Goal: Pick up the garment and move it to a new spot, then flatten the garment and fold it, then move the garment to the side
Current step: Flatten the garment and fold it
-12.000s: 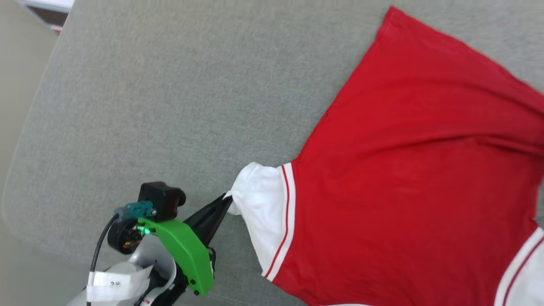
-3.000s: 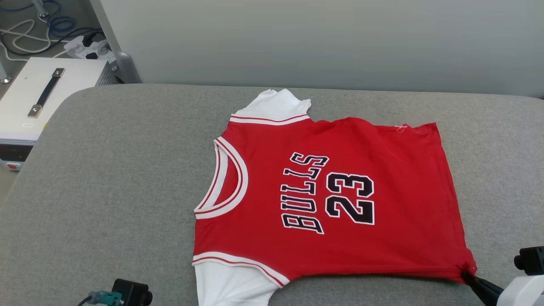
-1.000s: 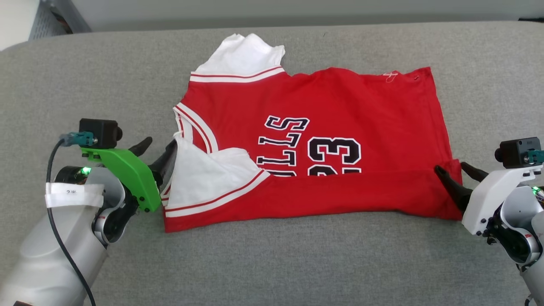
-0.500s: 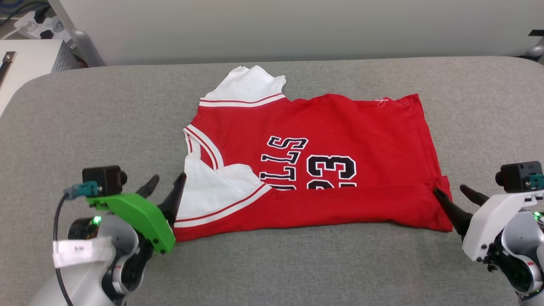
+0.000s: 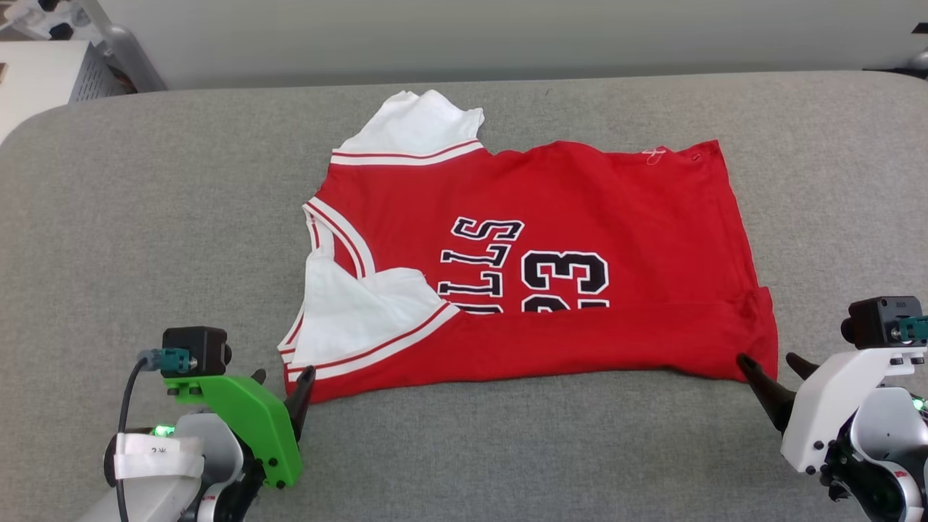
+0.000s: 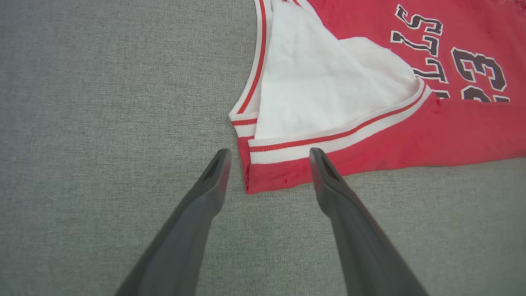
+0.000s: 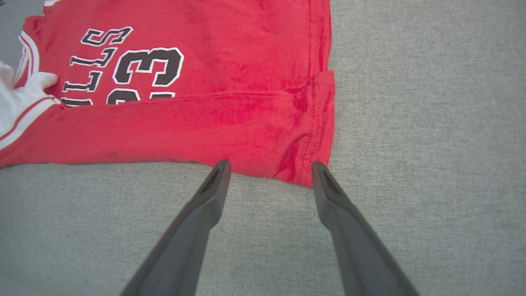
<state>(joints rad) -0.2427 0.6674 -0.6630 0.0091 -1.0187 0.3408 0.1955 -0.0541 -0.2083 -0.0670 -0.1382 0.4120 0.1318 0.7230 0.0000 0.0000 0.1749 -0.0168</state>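
Observation:
The garment [image 5: 580,196], a red jersey with white sleeves and black lettering, lies flat on the grey table [image 5: 145,217]. Its near edge is folded up over the lower part of the lettering and number. My left gripper [image 5: 283,375] stands open at the folded near left corner, holding nothing. In the left wrist view that gripper [image 6: 269,152] has the garment's [image 6: 411,135] striped corner showing between its fingertips. My right gripper [image 5: 768,360] is open and empty at the near right corner. In the right wrist view that gripper [image 7: 270,164] frames the hem corner of the garment [image 7: 226,119].
A white box [image 5: 36,72] and a metal post [image 5: 127,51] stand beyond the table's rounded far left corner. A pale wall runs behind the table. Bare grey surface surrounds the garment on all sides.
Both open grippers have drawn back toward me, from beside the folded edge to its near corners. The garment has stayed as folded. The head view has shifted a little.

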